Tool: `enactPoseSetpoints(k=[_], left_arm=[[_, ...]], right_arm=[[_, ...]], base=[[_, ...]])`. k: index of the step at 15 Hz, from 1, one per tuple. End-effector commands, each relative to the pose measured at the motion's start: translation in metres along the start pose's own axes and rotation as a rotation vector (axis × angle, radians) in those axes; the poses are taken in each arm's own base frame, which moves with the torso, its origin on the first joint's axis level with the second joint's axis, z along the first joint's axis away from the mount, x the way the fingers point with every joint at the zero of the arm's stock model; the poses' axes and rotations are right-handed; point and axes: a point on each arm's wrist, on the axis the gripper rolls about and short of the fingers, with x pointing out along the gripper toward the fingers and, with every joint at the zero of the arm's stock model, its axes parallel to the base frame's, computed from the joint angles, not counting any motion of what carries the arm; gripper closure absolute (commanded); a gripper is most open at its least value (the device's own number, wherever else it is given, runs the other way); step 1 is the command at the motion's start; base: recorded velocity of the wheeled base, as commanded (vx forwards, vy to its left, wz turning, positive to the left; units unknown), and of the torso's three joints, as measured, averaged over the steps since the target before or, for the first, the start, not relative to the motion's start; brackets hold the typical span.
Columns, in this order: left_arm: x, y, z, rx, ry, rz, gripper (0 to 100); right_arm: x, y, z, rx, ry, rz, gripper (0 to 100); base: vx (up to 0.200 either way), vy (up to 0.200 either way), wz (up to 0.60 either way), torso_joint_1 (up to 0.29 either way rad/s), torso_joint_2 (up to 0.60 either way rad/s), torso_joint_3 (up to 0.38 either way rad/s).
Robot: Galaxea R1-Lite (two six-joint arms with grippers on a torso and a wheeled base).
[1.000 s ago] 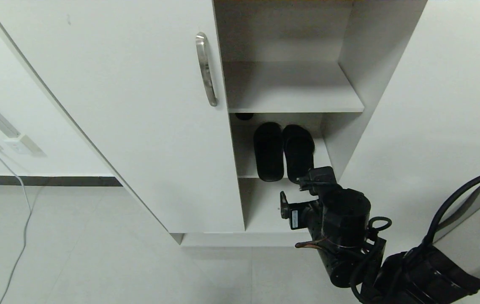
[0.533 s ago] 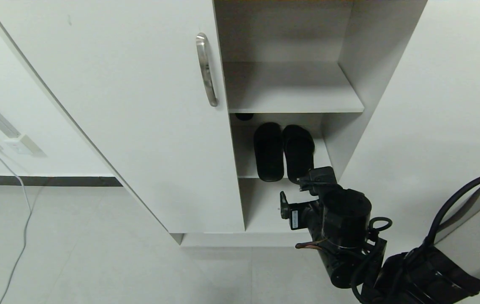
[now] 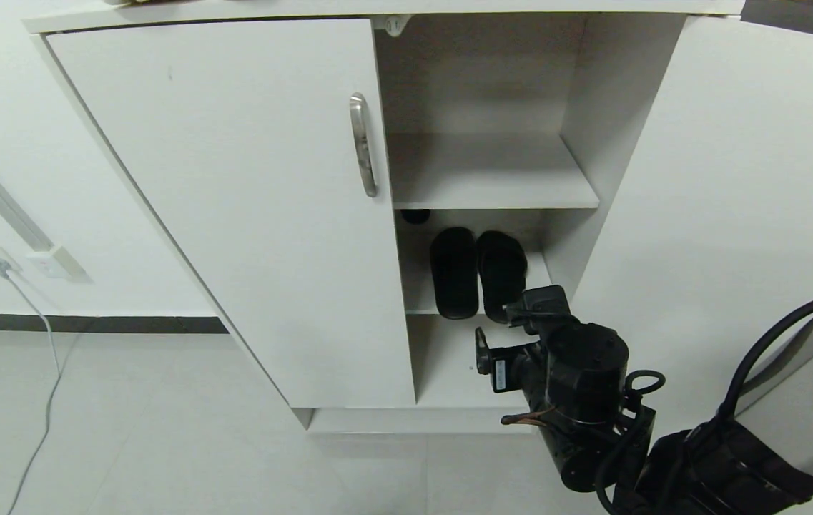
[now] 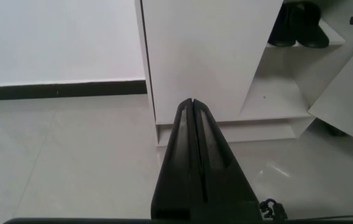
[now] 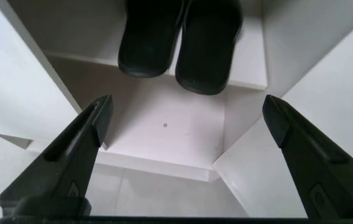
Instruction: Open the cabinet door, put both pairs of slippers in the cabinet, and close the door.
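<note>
Two black rubber slippers point(image 3: 478, 275) lie side by side on the middle shelf point(image 3: 539, 279) of the white cabinet point(image 3: 621, 86), its right door point(image 3: 735, 179) swung open. Right gripper point(image 5: 187, 106) — spread wide, holding nothing — sits just before the bottom shelf point(image 5: 164, 134). Left gripper point(image 4: 192, 102) is pressed closed above the pale floor tiles point(image 4: 71, 162).

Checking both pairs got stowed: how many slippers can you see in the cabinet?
2. The left slipper and right slipper lie side by side on the middle shelf; others may hide behind the left door.

Slippers point(image 3: 457, 275) look matt, handle point(image 3: 363, 145) brushed metal, cabinet door point(image 3: 234, 214) smooth laminate.
</note>
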Motion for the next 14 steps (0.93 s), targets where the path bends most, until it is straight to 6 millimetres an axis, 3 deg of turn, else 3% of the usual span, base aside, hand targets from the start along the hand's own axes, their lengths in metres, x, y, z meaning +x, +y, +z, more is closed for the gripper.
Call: enactPoseSetpoints(k=[1,14], left_arm=[[0.0001,0.0000,0.0000,0.000,0.001,0.001,100],[0.0001,0.0000,0.0000,0.000,0.001,0.000,100]], right_arm=[[0.0004,0.0006,-0.0015,-0.003,0.003,0.000,0],[0.0032,0.0025,-0.0099,-0.018,0.020,-0.001,0]], base=[[0.000,0.000,0.00,0.002,0.00,0.203],[0.000,0.000,0.00,0.003,0.00,0.195]])
